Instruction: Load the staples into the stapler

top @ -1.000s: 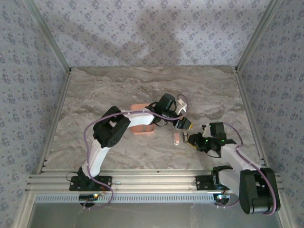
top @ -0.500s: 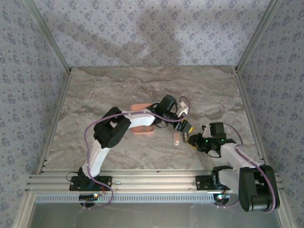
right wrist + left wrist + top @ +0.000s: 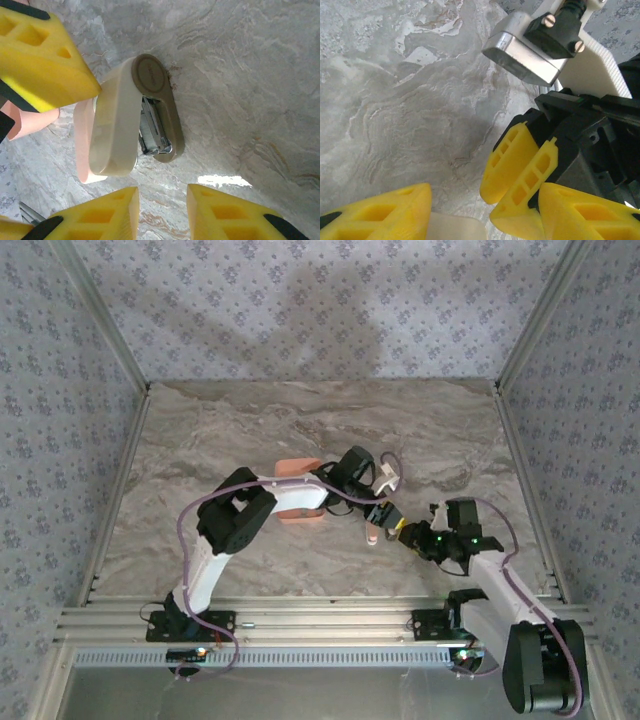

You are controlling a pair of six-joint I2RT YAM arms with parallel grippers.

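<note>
Left fingers (image 3: 380,215) stand spread, straddling a pale end that we take for the stapler (image 3: 120,120). It lies against one finger, but we see no clamp on it. Our right fingers (image 3: 230,215) are parted by only a narrow gap, with bare counter (image 3: 240,430) showing through it and nothing pinched between them. They hover just beside the stapler, close to the left pair.

We find the stapler on the counter, right of its middle and toward the near edge, between the salmon tray (image 3: 298,468) and the right fingers. It is near the tray but apart from it. Its halves are swung apart at the hinge and the metal channel (image 3: 155,130) is bared, so we judge the opening step done. Whether the channel holds any strip we cannot tell. Neither pair carries staples so far as we can see, so fetching a strip, seating it in the channel and shutting the stapler all seem left to do.

We count one stapler, one tray and two arms. Staples we cannot count: they are too small to make out, and the left arm (image 3: 205,570) covers most of the tray.
</note>
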